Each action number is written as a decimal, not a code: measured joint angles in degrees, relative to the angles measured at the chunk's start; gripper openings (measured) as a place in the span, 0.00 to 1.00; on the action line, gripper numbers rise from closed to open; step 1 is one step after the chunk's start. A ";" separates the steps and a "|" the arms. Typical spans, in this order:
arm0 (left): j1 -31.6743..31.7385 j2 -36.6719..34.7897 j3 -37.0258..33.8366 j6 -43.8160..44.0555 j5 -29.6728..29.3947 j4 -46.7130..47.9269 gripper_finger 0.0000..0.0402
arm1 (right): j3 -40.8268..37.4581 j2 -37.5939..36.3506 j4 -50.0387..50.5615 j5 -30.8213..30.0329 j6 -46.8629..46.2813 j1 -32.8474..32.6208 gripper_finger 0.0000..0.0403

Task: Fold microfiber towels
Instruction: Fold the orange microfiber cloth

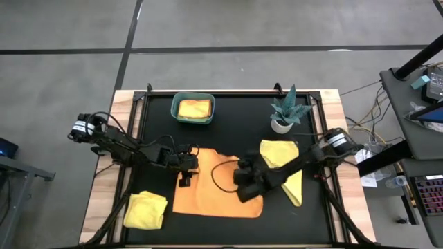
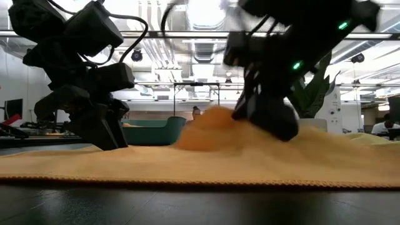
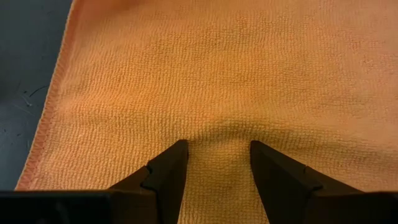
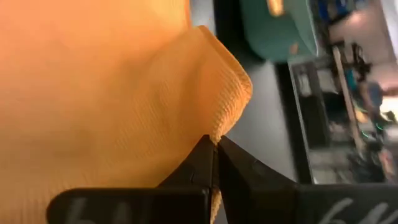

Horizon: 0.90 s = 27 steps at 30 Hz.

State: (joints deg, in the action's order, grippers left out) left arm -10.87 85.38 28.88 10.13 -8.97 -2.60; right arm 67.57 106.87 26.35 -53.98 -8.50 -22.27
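Note:
A large orange towel (image 1: 214, 187) lies spread on the black table top. My left gripper (image 1: 190, 166) stands open on the towel's left part, close to its edge (image 3: 50, 124). My right gripper (image 1: 243, 181) is over the towel's right part, shut on a raised piece of it. In the low view that raised piece is an orange hump (image 2: 212, 128). A yellow towel (image 1: 280, 153) lies under my right arm. A folded yellow towel (image 1: 145, 209) rests flat at the near left. My left gripper sets both open fingertips (image 3: 174, 158) down on the flat orange towel, slanting from above. The cloth puckers slightly between them (image 3: 217, 134). My right gripper pinches the orange towel's hemmed edge (image 4: 233, 118) between its two shut fingers. That piece is lifted off the table while the rest stays lying.
A teal bin (image 1: 176, 114) with a towel in it stands at the far middle. A small potted plant (image 1: 285, 114) stands at the far right. Wooden strips border the black top on both sides.

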 joint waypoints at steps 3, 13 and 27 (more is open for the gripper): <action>0.00 0.00 0.00 0.04 -0.12 -0.04 0.41 | 4.88 4.96 8.60 4.81 -3.76 1.75 0.02; -0.02 -0.02 -0.05 0.00 -0.29 -0.11 0.41 | 10.00 8.39 9.05 16.63 -4.61 4.06 0.06; -0.02 0.00 -0.11 -0.20 -0.31 -0.10 0.41 | 9.93 -0.62 9.72 31.74 -5.55 5.78 0.39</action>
State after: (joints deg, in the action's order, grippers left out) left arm -10.90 85.38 28.77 9.93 -9.28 -2.70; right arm 77.50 106.25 36.07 -22.24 -14.05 -16.49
